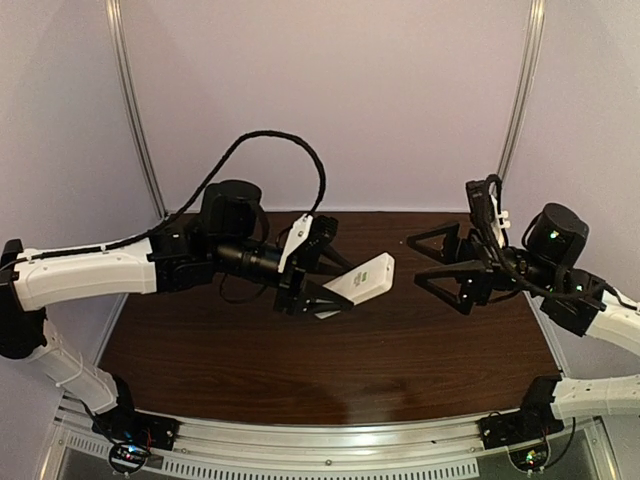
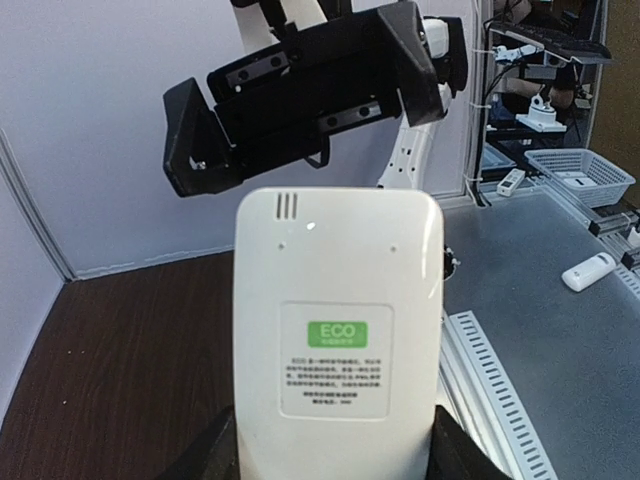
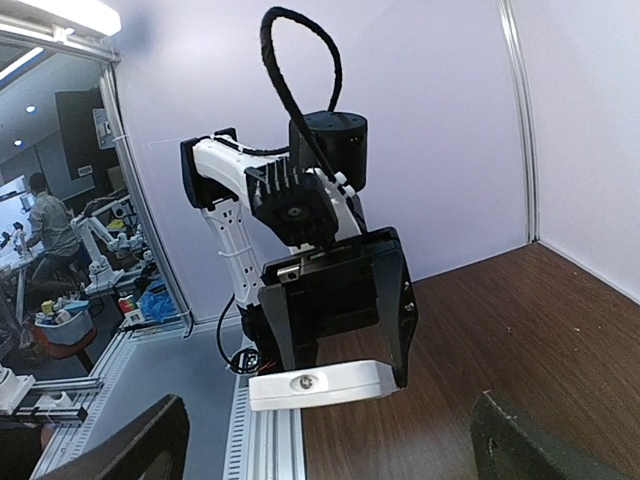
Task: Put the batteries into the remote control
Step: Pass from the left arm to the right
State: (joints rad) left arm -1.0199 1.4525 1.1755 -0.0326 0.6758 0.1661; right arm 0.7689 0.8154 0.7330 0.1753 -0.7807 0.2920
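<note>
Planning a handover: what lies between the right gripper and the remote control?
Nothing. The top view shows only open air over the table between the right gripper and the remote control.

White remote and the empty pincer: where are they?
White rectangular plastic remote control [image 2: 338,262], left wrist view, its plain back face.
Right black pincer [image 1: 413,262], top view, midway between its open fingertips.

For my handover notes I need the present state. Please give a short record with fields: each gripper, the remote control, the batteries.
left gripper: closed on one end of the remote control, holding it above the table
right gripper: open, empty, facing the remote's free end
remote control: in the air, the side with the green ECO label toward the left wrist camera
batteries: not visible in any view
</note>
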